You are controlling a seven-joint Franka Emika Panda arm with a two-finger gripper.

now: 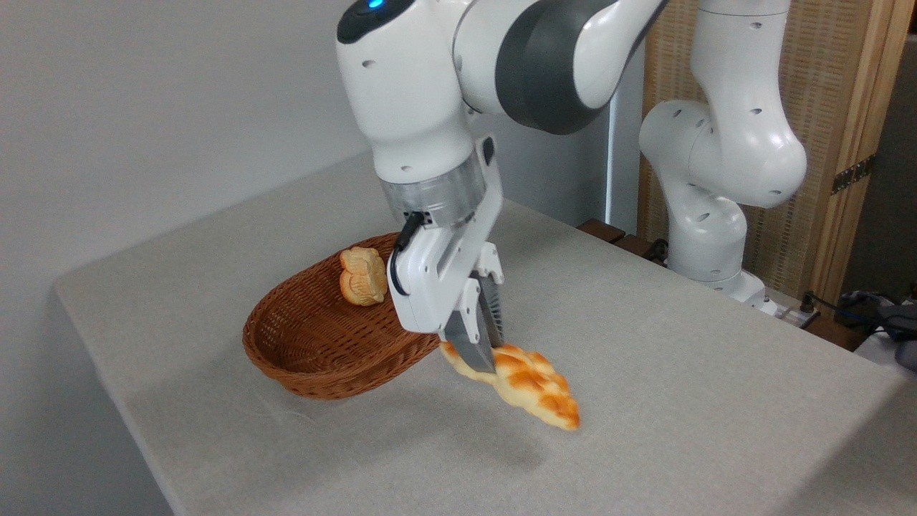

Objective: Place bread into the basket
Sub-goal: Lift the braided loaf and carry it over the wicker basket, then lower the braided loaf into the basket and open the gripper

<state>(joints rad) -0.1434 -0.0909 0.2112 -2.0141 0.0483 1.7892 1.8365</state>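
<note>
Transfer of the second piece. At frame centre I am holding the gripper [478, 352] clamped across the braided loaf [530, 385] a little left of its middle; the loaf is hanging clear of the table [680, 373], its free end drooping toward the lower right. The basket [315, 358] is lying just left of the loaf, with the small bun [363, 275] resting against its far inner wall. I judge the off-centre hold to be the weak point: I am planning a slow carry leftward, loaf aligned with the basket's long axis, lifted enough to clear the near rim, and lowered well inside before releasing.
</note>
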